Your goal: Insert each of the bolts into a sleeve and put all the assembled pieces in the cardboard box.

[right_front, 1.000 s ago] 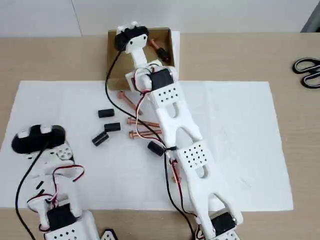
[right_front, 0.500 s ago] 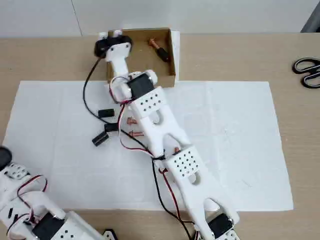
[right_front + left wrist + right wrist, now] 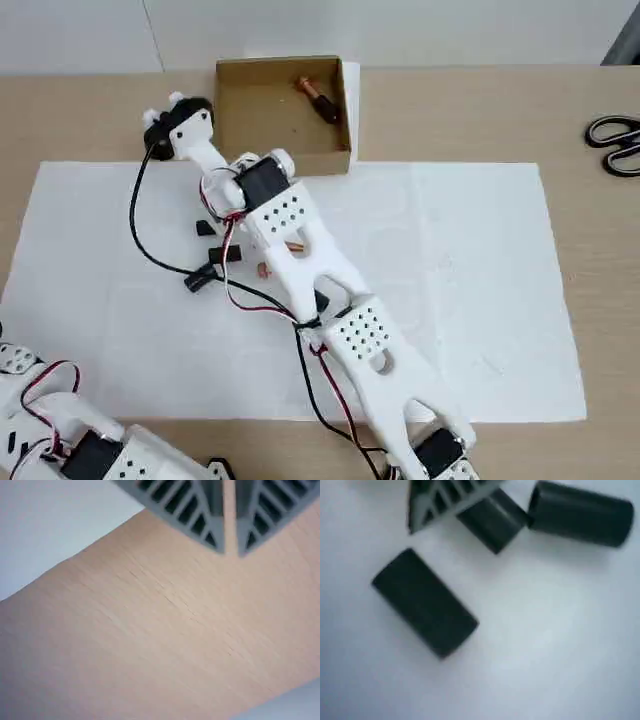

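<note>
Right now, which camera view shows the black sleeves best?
Right wrist view: three black sleeves, close up. The high view has them small, partly under the right arm; the left wrist view faces the table.

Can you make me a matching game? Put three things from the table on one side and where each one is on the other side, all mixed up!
Things:
1. scissors
2. black sleeve
3. assembled piece

Places:
A. inside the cardboard box
B. on the white paper
C. on the bare wooden table

Pairs: 1-C, 2-B, 3-A.
</note>
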